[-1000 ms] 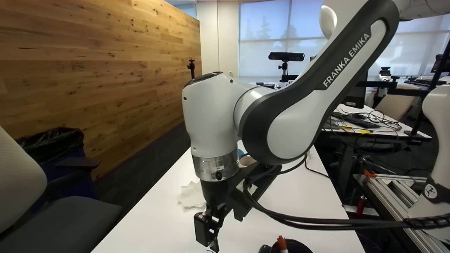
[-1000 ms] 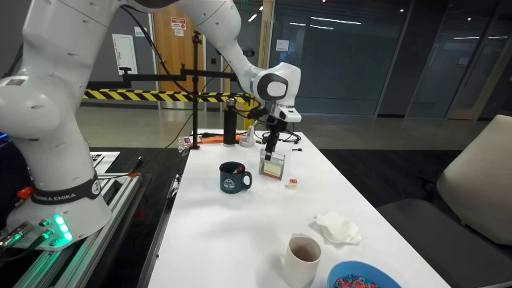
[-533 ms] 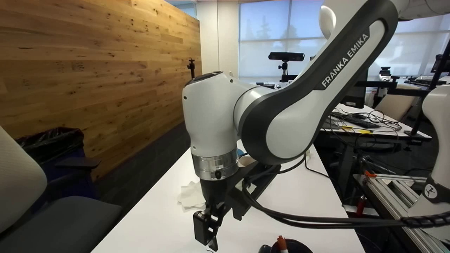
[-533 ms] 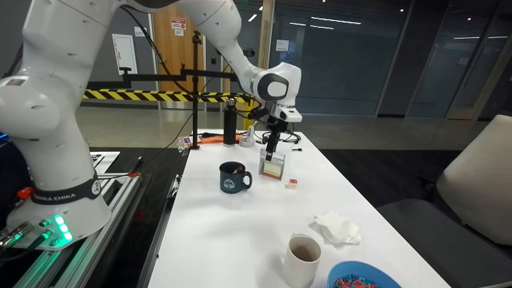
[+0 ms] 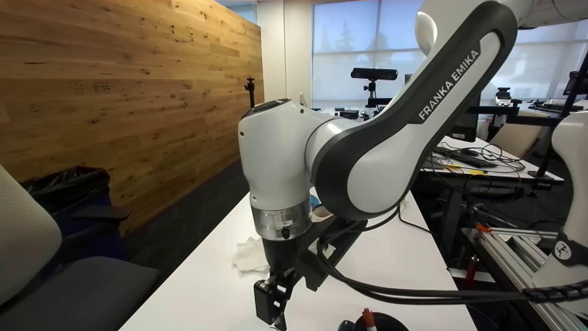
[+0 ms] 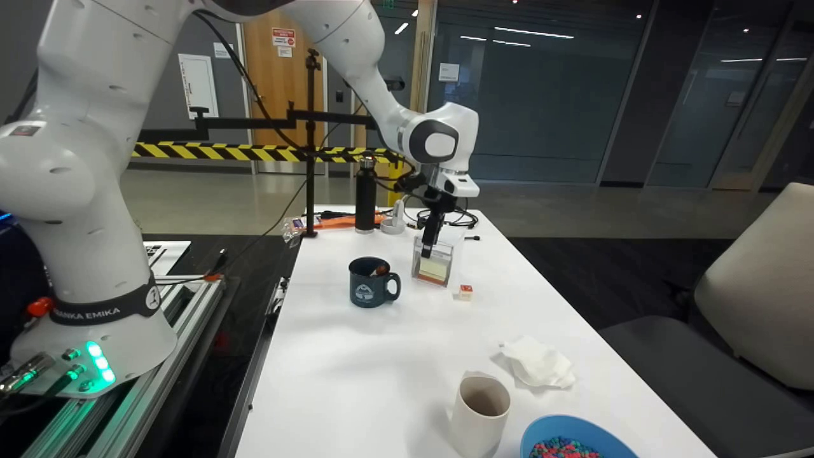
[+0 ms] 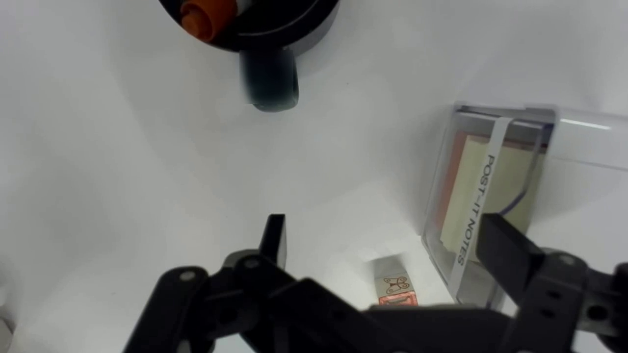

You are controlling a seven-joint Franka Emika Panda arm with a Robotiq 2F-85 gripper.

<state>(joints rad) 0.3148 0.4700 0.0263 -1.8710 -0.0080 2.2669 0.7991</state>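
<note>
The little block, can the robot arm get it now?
Probably yes: in the wrist view the jaws stand open with the block showing between them, though one might bump the clear box beside it.

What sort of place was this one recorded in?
Probably a robotics lab in an office-like building. The exterior views show a Franka Emika arm over a white table, a black-and-yellow striped barrier, and a computer keyboard on a cluttered desk.
</note>
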